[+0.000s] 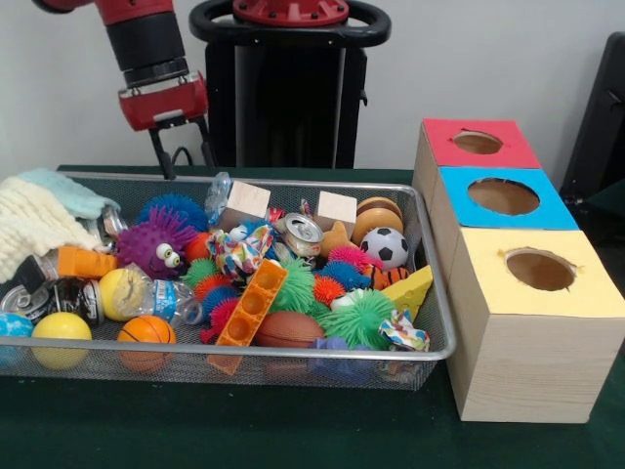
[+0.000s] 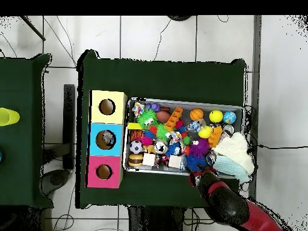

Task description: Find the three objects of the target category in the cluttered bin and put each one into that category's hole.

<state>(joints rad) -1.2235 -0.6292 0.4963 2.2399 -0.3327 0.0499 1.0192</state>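
Clear bottle [image 1: 161,298] lies in mesh bin [image 1: 435,293].

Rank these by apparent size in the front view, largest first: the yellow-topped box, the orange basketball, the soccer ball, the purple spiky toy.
1. Yellow-topped box, by far the largest.
2. Purple spiky toy.
3. Orange basketball.
4. Soccer ball. The basketball sits nearer the camera.
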